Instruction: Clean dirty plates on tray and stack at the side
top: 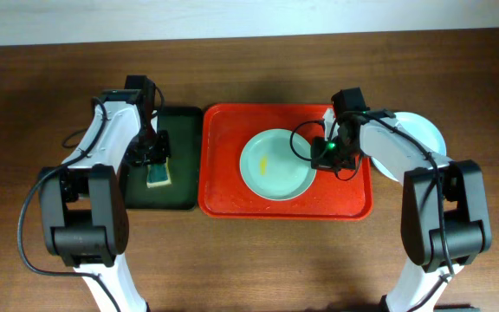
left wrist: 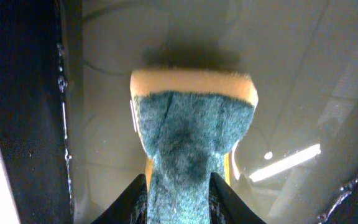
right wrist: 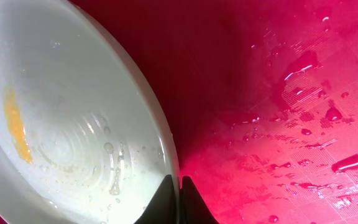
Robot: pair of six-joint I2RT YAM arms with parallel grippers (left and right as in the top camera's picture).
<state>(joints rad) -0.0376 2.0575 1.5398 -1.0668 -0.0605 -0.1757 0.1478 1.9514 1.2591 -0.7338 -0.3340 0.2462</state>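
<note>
One pale blue-green dirty plate (top: 275,165) with a small yellow smear lies in the red tray (top: 223,186). My right gripper (top: 323,154) is shut on its right rim. In the right wrist view the gripper (right wrist: 179,190) pinches the thin edge of the plate (right wrist: 73,124), with the wet tray (right wrist: 278,93) beside it. My left gripper (top: 157,160) is over the dark green tray (top: 184,130), shut on a yellow sponge (top: 158,176) with a green scouring face. The left wrist view shows the sponge (left wrist: 191,130) squeezed between the fingers of that gripper (left wrist: 179,202).
More pale plates (top: 424,130) lie on the table right of the red tray, partly hidden by my right arm. Water drops (right wrist: 353,163) dot the red tray's floor. The dark green tray's floor (left wrist: 303,93) looks wet and shiny. Brown table surrounds both trays.
</note>
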